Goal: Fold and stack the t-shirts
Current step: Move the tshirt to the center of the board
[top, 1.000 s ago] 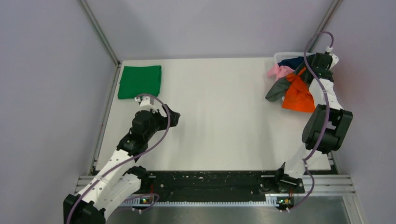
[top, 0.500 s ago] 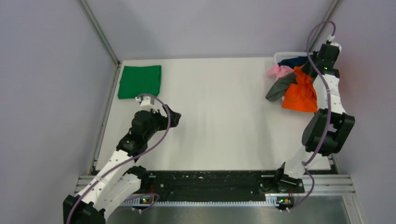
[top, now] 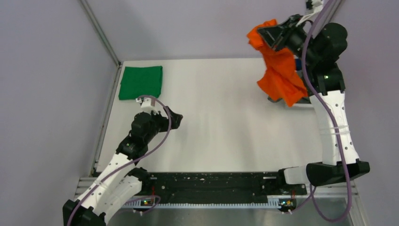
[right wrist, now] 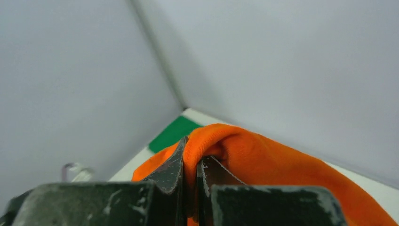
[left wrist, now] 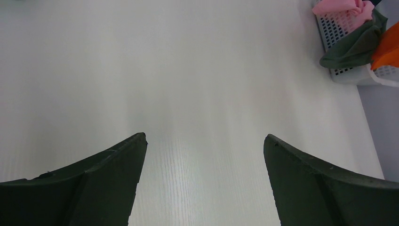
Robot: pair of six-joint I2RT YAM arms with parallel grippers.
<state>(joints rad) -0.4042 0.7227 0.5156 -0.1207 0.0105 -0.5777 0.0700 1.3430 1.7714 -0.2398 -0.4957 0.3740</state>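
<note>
My right gripper (top: 261, 35) is raised high over the table's far right corner, shut on a fold of the bright orange t-shirt (top: 281, 75), which hangs down from it. In the right wrist view the orange t-shirt (right wrist: 268, 160) is pinched between the closed fingers of my right gripper (right wrist: 193, 147). A green t-shirt (top: 140, 81) lies folded flat at the far left corner, and the green t-shirt (right wrist: 173, 133) also shows beyond the jaws. My left gripper (top: 177, 117) hovers open over bare table left of centre, and the left gripper (left wrist: 204, 137) holds nothing. Pink (left wrist: 336, 6) and grey (left wrist: 355, 47) t-shirts spill from the basket.
The white lattice basket (left wrist: 350, 75) stands at the far right edge of the table; in the top view the hanging orange cloth hides most of it. Walls close the table in at the back and on both sides. The arm bases sit along the near edge.
My right gripper shut on the orange t-shirt at the basket and lifted it high, swinging up and left. The shirt now hangs in the air. The left arm stayed put.
</note>
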